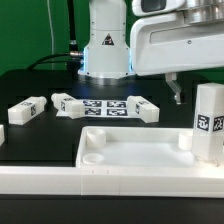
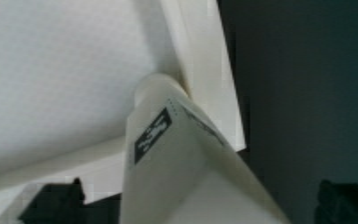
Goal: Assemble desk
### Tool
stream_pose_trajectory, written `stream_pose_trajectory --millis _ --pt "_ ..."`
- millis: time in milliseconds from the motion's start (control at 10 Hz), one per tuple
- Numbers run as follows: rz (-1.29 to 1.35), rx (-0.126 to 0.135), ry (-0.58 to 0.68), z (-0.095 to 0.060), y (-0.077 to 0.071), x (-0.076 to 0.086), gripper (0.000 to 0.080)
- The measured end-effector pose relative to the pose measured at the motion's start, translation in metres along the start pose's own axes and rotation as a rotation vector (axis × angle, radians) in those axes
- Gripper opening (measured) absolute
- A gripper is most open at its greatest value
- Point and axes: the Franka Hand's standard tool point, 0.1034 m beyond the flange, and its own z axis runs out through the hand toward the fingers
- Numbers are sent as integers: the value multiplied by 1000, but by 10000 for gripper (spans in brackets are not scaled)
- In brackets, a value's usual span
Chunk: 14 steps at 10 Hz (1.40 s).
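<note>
Beneath the upright leg (image 1: 207,122), presumably unseen socket of slab (image 1: 130,155).

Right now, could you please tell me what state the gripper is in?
Gripper: open, jaws spread wide, holding nothing; the upright leg is not gripped.

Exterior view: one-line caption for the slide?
Desk slab in front, one leg standing upright at its exterior-view right end, three more legs lying on the black table behind.

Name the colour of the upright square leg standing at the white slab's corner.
White plastic leg, black-and-white square tag on its side; clearest in the exterior view.
</note>
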Motion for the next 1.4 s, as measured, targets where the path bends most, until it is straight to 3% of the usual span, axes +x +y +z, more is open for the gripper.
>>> stream_pose_trajectory --millis 700,900,1200,1400 --pt "-583 -26 0 1 -3 -1 649" --pt "-841 -87 2 0 -1 1 649" --pt "-937 -93 -5 1 1 1 649" --pt "-937 -93 -5 1 1 1 403"
